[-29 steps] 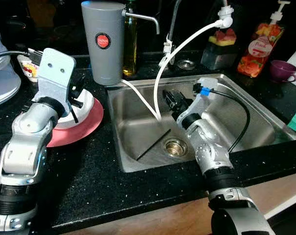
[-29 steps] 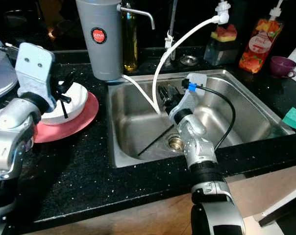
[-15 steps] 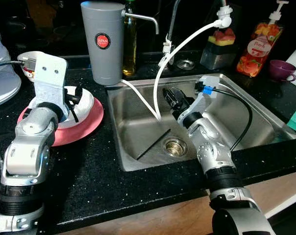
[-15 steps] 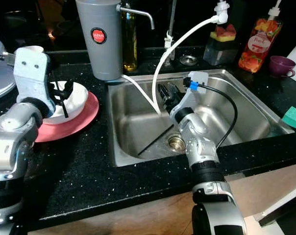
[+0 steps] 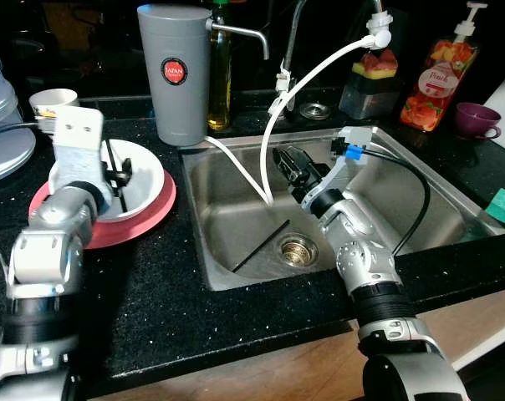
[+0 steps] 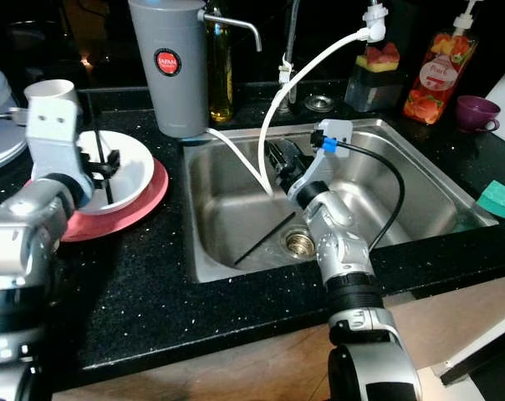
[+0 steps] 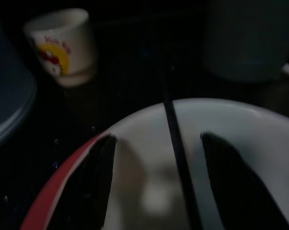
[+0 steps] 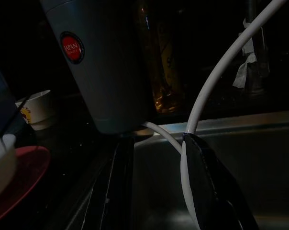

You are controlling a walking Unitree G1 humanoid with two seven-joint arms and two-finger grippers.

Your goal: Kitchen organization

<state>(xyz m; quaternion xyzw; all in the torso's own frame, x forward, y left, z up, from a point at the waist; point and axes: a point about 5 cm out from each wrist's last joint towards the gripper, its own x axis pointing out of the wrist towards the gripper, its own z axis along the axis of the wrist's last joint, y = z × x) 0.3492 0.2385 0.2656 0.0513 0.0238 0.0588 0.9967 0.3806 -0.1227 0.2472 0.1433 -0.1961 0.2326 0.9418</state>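
The silver left arm is bent upward from the near edge of the black speckled countertop (image 5: pixel 152 292), its wrist raised over the white ceramic bowl (image 5: pixel 144 180). The left gripper (image 7: pixel 156 182) is spread open above the bowl, one finger on each side of a thin black chopstick (image 7: pixel 175 143) that lies loose in the bowl, its tip leaning against the rim. Nothing is grasped by it. The bowl sits on a round red plate (image 5: pixel 144 219), near the left rim of the stainless steel sink (image 5: pixel 236 217).

The right arm is reached forward over the front edge of the sink, and the right gripper (image 5: pixel 288 163) is held inside the basin with its fingers parted, close beside a white hose (image 5: pixel 273 125) that curves down into the sink. A second black chopstick (image 5: pixel 261 246) lies on the sink floor just beside the round drain (image 5: pixel 299 248).

Behind the bowl, a small white printed cup (image 5: pixel 52 104) and a tall grey water filter canister (image 5: pixel 175 71) stand near the back edge.
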